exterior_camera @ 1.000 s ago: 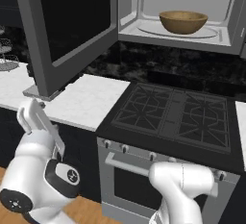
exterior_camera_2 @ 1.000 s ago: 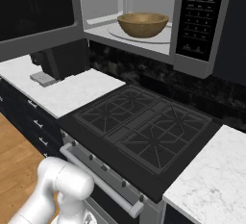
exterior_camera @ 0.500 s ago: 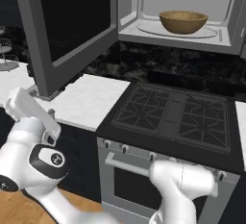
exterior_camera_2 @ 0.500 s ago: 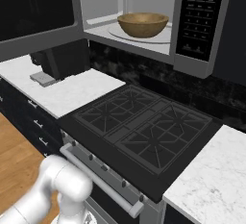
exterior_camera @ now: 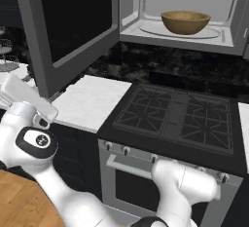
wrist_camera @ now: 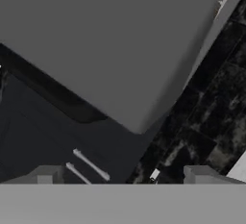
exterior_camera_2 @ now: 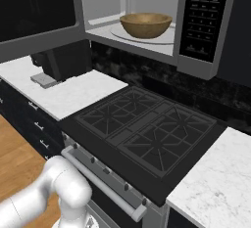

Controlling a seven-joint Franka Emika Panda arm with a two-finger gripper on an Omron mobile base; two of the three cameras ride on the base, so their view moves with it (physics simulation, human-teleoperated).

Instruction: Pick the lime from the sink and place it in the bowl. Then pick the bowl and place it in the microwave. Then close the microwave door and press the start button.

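Note:
The light-brown wooden bowl (exterior_camera: 185, 22) (exterior_camera_2: 146, 24) stands on the round turntable inside the open microwave (exterior_camera: 221, 38) (exterior_camera_2: 147, 43). The lime and the sink are out of view. The microwave door (exterior_camera: 73, 21) (exterior_camera_2: 34, 36) swings wide open to the left, its dark window facing the room. My hand (exterior_camera: 23, 97) sits low at the left, just under the door's free edge. In the hand view my gripper (wrist_camera: 124, 177) is open with nothing between its fingertips (wrist_camera: 45, 174), and the door's grey face (wrist_camera: 110, 45) is close ahead.
A black gas stove (exterior_camera: 175, 119) (exterior_camera_2: 147, 129) sits below the microwave, with white marble counter (exterior_camera: 90, 102) (exterior_camera_2: 73, 92) to its left and more (exterior_camera_2: 215, 183) to its right. A dark appliance (exterior_camera_2: 61, 60) stands on the left counter. The microwave's button panel (exterior_camera_2: 203, 16) is right of the cavity.
My arm has swung further left and my hand has risen a little toward the underside of the open door. The bowl and the door have not moved.

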